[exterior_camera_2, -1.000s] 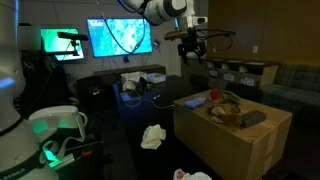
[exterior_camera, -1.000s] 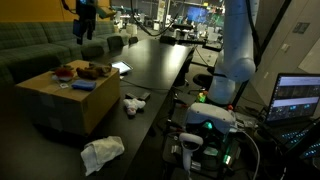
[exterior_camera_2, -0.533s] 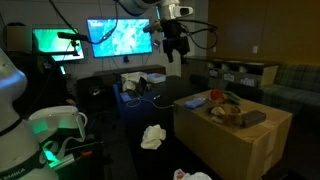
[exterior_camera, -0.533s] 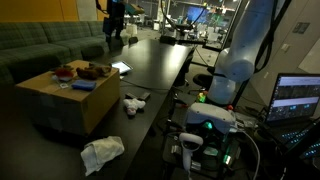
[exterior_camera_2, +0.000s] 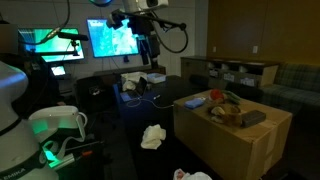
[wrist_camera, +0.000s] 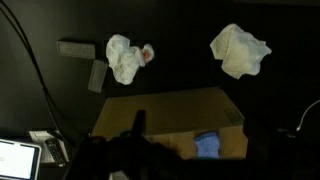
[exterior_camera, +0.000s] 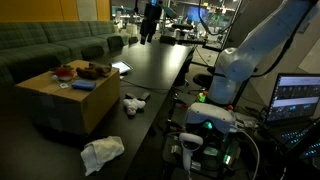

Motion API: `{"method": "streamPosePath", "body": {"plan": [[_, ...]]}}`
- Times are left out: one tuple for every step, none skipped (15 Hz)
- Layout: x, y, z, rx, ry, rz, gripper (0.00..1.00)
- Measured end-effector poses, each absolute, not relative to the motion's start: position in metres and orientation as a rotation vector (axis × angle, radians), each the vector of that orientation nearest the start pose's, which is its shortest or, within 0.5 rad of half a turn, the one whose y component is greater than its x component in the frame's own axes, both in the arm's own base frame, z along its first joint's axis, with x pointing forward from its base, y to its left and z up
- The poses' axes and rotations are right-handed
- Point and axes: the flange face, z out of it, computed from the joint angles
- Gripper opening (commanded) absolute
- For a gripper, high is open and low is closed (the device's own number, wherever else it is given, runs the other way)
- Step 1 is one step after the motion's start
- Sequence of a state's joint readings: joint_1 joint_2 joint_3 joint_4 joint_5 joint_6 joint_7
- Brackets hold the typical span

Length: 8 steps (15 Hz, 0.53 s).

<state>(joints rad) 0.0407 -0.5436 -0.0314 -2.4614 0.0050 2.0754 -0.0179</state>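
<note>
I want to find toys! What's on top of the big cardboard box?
On the cardboard box lie a blue flat thing and a brownish pile. What hides under that pile cannot be seen.

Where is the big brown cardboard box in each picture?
In an exterior view: the big brown cardboard box is at the left, about halfway down.
In an exterior view: the box fills the lower right.
Wrist view: the box is at the bottom middle, seen from above.
Shared landmark: the flat blue object lying on top of the box.
</note>
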Motion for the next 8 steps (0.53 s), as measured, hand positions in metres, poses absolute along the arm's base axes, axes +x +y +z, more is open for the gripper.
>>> {"method": "streamPosePath", "body": {"plan": [[0.383, -0.006, 0.501, -3.104, -0.043, -0.244, 1.0], [0.366, -0.015, 0.501, -3.094, -0.045, -0.245, 1.0], [0.351, -0.024, 0.501, -3.083, -0.047, -0.247, 1.0], [0.335, -0.034, 0.5, -3.07, -0.053, -0.253, 1.0], [0.321, -0.042, 0.5, -3.055, -0.055, -0.261, 1.0], [0.308, -0.051, 0.5, -3.04, -0.059, -0.274, 1.0], [0.297, -0.059, 0.5, -3.026, -0.059, -0.294, 1.0], [0.289, -0.065, 0.5, -3.015, -0.056, -0.316, 1.0]]}}
